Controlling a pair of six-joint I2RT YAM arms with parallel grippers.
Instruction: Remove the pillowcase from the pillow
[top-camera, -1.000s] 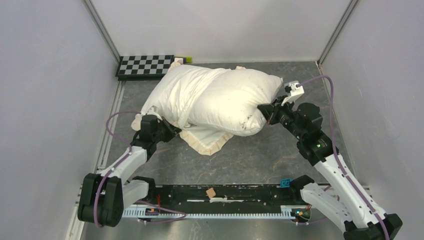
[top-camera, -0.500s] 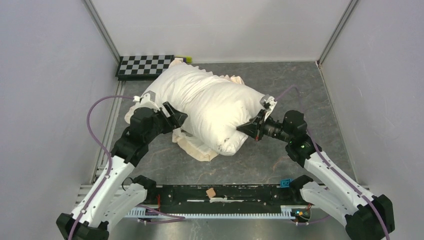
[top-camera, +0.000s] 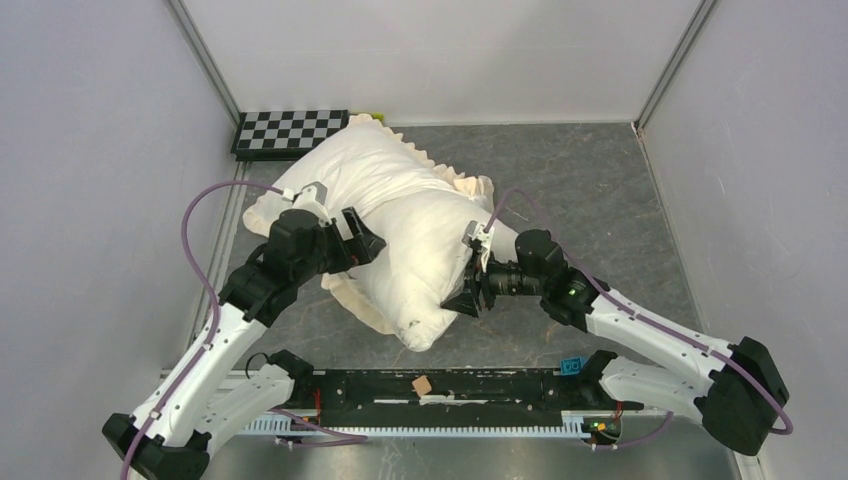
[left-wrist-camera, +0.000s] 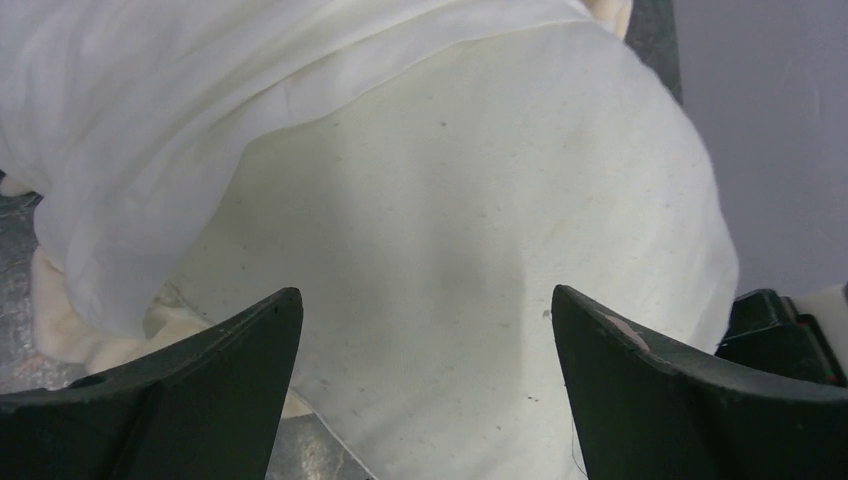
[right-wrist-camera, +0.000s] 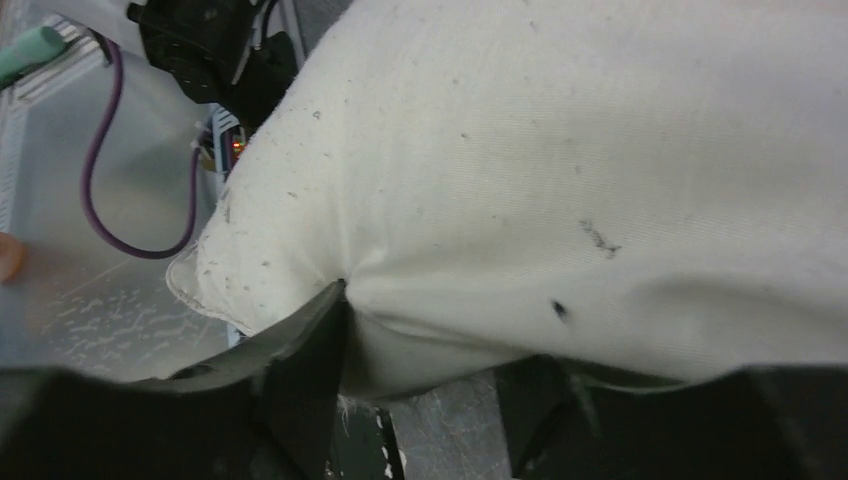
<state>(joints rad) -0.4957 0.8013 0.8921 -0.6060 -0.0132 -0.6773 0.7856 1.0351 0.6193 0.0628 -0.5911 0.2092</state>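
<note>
The pillow (top-camera: 425, 250), plump and off-white with dark specks, lies diagonally from the far left towards the near centre. The pillowcase (top-camera: 375, 165) covers its far end, and its cream frill (top-camera: 455, 183) sticks out along both sides. My left gripper (top-camera: 360, 238) stands wide open at the pillow's left flank. In the left wrist view the gripper (left-wrist-camera: 425, 295) has bare pillow (left-wrist-camera: 480, 220) ahead of it and looser white cloth (left-wrist-camera: 150, 130) draped at upper left. My right gripper (top-camera: 462, 298) is at the pillow's right side. There the gripper (right-wrist-camera: 435, 340) has its jaws apart, and a bulge of pillow (right-wrist-camera: 560, 150) sags between them.
A checkerboard panel (top-camera: 290, 130) lies at the far left corner with a small green object (top-camera: 372, 118) beside it. A black rail (top-camera: 450, 385) along the near edge carries a tan block (top-camera: 421, 384) and a blue piece (top-camera: 571, 365). Grey walls close in both sides.
The pillow has been dragged nearer and to the left, and its near end has swung towards the rail. The right arm followed it. The left gripper opened wide, and the right jaws spread apart.
</note>
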